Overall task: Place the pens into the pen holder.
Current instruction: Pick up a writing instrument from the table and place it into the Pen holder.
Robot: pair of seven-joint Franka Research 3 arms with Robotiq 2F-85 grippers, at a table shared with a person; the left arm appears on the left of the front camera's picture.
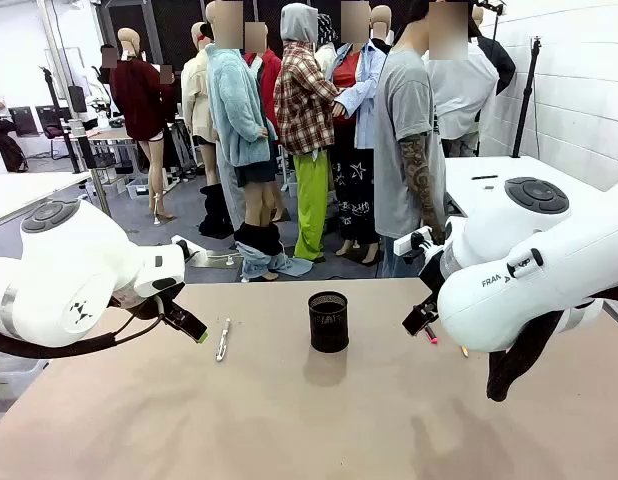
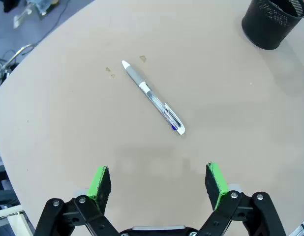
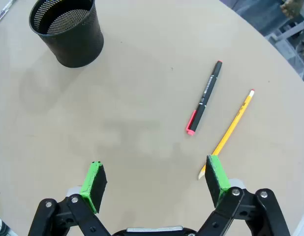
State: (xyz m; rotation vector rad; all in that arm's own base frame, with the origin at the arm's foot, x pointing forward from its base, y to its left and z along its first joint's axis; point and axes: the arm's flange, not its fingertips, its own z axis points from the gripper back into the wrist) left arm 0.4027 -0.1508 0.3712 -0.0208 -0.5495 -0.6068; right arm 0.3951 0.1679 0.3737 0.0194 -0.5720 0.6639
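A black wire-mesh pen holder (image 1: 328, 321) stands upright mid-table, also seen as the pen holder (image 2: 274, 20) and pen holder (image 3: 68, 31). A white-silver pen (image 1: 223, 339) lies flat to its left; in the left wrist view this pen (image 2: 152, 96) rests ahead of my open left gripper (image 2: 158, 181), apart from it. My left gripper (image 1: 197, 332) hovers just left of the pen. A dark pen with a pink-red end (image 3: 203, 97) and a yellow pencil (image 3: 228, 132) lie ahead of my open right gripper (image 3: 154, 180). The right gripper (image 1: 421, 322) hangs above them, empty.
The tan table (image 1: 289, 420) has a straight far edge (image 1: 289, 283). A person in a grey shirt (image 1: 409, 150) stands at the far side, right of centre. Bare tabletop lies between the holder and the right arm.
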